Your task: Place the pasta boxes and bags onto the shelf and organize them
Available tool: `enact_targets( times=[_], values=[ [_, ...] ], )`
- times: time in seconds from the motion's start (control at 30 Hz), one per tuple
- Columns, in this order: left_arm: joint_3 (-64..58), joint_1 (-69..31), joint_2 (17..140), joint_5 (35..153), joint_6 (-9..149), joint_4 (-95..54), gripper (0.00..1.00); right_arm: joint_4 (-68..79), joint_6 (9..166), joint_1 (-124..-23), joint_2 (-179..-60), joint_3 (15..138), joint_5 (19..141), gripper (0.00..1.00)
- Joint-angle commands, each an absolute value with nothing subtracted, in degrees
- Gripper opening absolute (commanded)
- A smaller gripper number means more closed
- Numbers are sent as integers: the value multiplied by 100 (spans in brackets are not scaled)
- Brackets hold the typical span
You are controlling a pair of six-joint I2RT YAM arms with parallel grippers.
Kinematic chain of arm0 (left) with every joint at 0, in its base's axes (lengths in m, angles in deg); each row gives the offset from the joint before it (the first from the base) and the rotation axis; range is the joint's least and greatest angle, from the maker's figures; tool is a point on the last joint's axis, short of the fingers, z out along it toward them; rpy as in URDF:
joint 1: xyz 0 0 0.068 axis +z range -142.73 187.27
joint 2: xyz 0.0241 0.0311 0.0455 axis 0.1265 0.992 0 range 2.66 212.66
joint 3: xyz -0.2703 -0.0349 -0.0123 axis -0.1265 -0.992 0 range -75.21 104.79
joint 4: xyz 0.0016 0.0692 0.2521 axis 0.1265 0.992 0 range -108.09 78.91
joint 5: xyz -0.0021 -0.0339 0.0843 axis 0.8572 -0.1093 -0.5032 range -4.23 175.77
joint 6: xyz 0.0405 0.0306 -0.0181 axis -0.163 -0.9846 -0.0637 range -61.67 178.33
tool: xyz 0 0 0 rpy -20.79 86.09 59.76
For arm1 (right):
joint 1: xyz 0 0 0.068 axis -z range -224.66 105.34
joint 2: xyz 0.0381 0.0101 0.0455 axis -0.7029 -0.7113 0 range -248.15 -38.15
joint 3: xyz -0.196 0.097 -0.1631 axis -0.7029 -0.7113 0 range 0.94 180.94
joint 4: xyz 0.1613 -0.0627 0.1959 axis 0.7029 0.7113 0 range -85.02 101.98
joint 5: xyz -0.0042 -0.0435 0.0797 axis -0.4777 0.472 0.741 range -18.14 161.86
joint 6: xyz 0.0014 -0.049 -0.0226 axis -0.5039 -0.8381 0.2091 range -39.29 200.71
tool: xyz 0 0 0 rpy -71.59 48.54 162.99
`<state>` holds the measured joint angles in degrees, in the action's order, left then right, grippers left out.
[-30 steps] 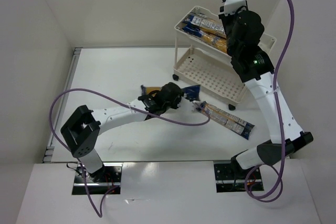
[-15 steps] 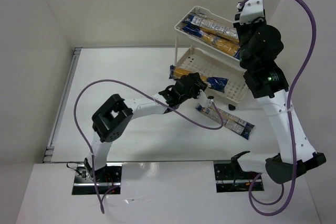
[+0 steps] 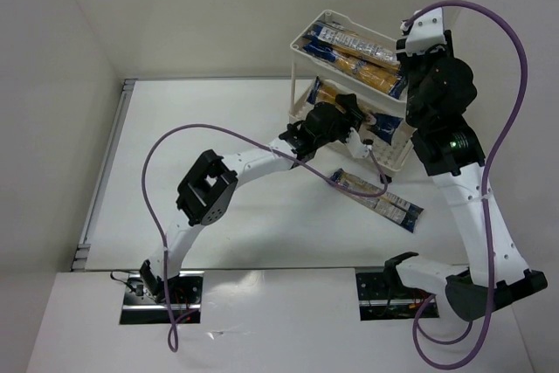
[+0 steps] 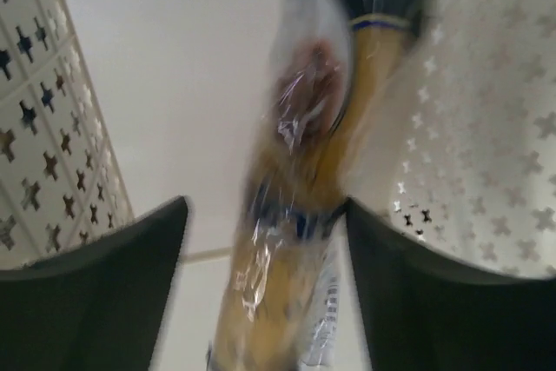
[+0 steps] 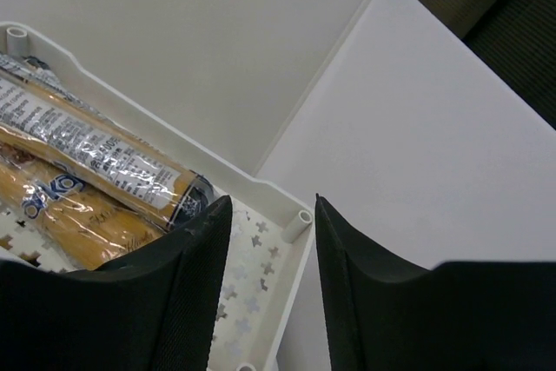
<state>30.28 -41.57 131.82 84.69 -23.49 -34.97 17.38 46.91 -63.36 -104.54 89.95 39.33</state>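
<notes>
My left claw stands open around a packet. The packet lies against my right finger, with a gap on the other side, and the view is blurred. It lies slantwise at the shelf's lower tray; whether it rests there I cannot tell. My right claw, jaws about half open and empty, hovers over a corner of the top tray, where the top packets lie side by side. A last packet lies on the table near the shelf.
</notes>
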Motion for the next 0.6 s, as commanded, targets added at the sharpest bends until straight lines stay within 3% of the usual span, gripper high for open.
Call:
enact_targets(
  times=[0.0, 0.07, 0.1, 0.37, 0.57],
  values=[
    [3019, -3976, 12914, 8866, -2622, -4234, 84, 1280, 4574, -6242, -10187, 8866, 3977, 49],
    [3017, -3975, 12914, 8867, -2561, -4234, 98, 1227, 4573, -6241, -10187, 8804, 4031, 49],
    [3017, -3975, 12914, 8806, -2491, -4234, 100, 1227, 4573, -6241, -10187, 8804, 4031, 51],
    [2648, -3975, 12466, 8358, -1823, -4525, 100, 1394, 4774, -6241, -10292, 8988, 4154, 54],
    [1182, -4115, 11140, 7787, -1269, -4376, 100, 2087, 5205, -6241, -10292, 9103, 5021, 69]
  ],
)
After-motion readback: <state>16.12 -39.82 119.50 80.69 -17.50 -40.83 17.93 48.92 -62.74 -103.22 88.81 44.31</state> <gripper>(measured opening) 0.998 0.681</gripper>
